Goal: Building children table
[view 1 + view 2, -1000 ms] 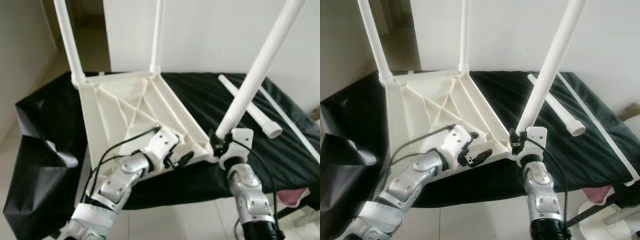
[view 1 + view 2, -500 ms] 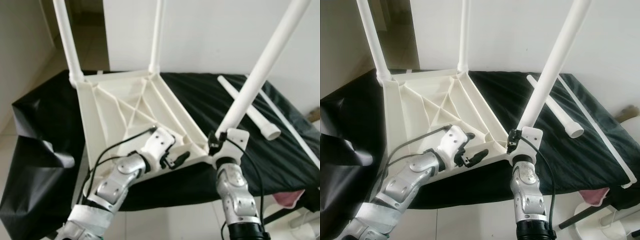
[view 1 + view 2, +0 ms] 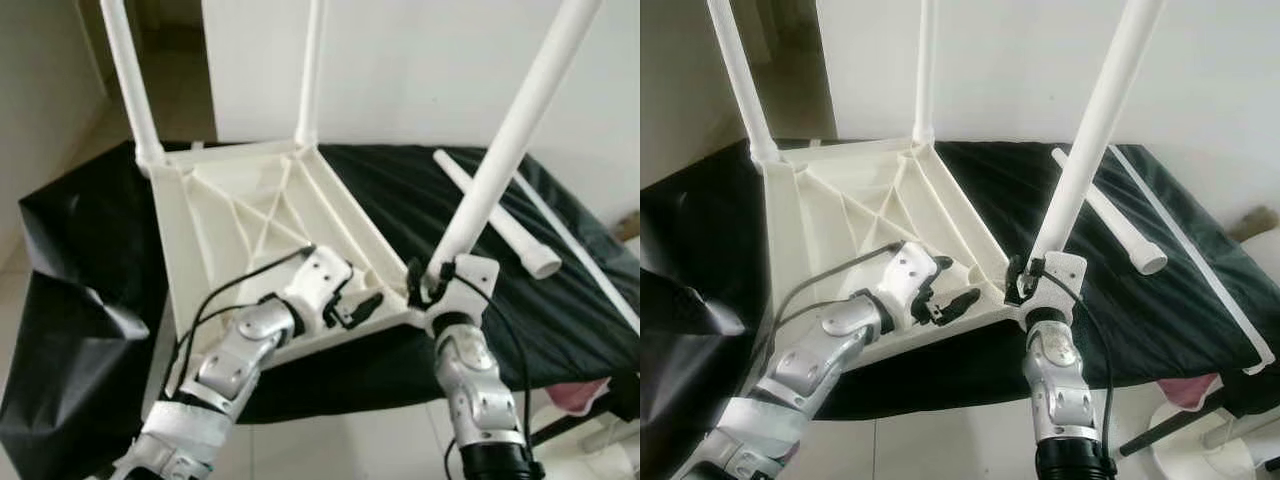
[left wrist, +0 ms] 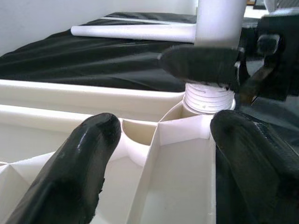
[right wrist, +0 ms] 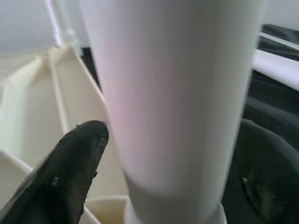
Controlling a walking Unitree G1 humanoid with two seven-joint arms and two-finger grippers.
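No writing was readable; the right gripper (image 3: 1023, 282) pinched the white leg (image 3: 1089, 140) at its corner socket, while the left gripper (image 3: 362, 305) rested spread on the upturned tabletop (image 3: 215, 235).

My two head cameras look forward and down from above at the upturned tabletop (image 3: 260, 230) on the black cloth (image 3: 600, 300), both framing the same scene, with the right eye shifted slightly sideways. My left wrist camera sits low and close inside the tabletop's ribs, looking along my left gripper (image 4: 159, 177) toward the leg (image 4: 219, 21) at the corner socket. My right wrist camera is pressed very near that same leg, between my right gripper's fingers (image 5: 70, 168).
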